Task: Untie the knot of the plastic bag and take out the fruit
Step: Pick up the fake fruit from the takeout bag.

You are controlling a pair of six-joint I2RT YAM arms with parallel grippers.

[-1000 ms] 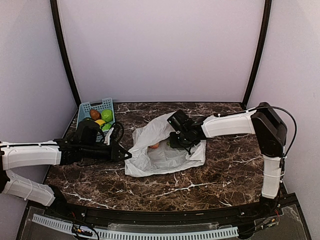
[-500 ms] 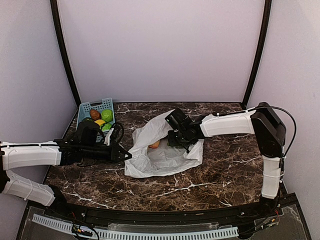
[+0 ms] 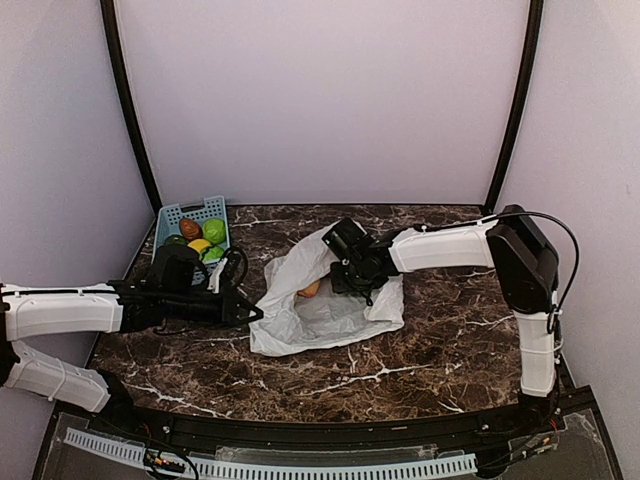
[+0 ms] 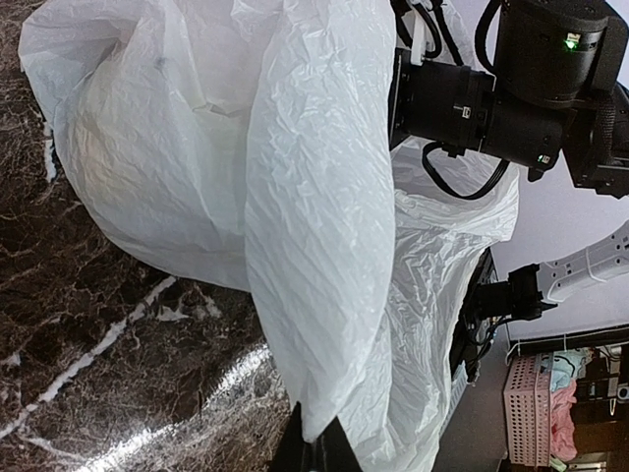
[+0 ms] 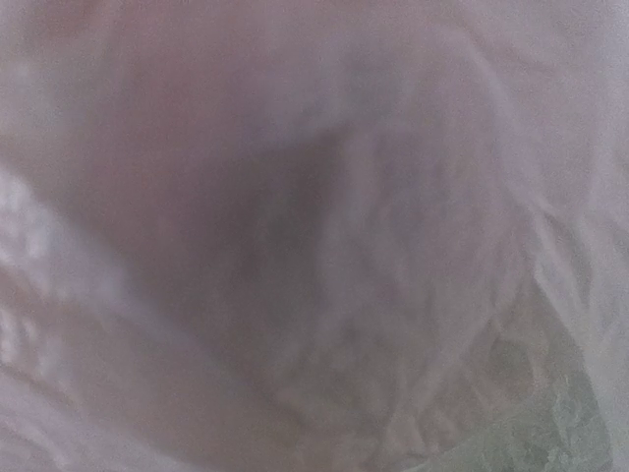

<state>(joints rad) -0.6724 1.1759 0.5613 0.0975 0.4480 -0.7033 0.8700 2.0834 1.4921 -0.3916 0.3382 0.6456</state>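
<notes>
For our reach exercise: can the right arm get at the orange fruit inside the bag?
Probably yes: the left gripper pinches the plastic bag by its edge, the mouth gapes, and the right gripper is beside the fruit.

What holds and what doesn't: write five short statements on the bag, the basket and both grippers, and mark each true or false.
1. The left gripper is shut on the edge of the plastic bag. True.
2. The blue basket is empty. False: it holds several fruits, green, yellow and brownish.
3. An orange-tan fruit shows within the bag. True.
4. The right gripper hovers over bare table, away from the bag. False: it is at the bag, and its wrist view shows only blurred white plastic.
5. The bag hangs clear of the marble table. False: it rests on it.
</notes>
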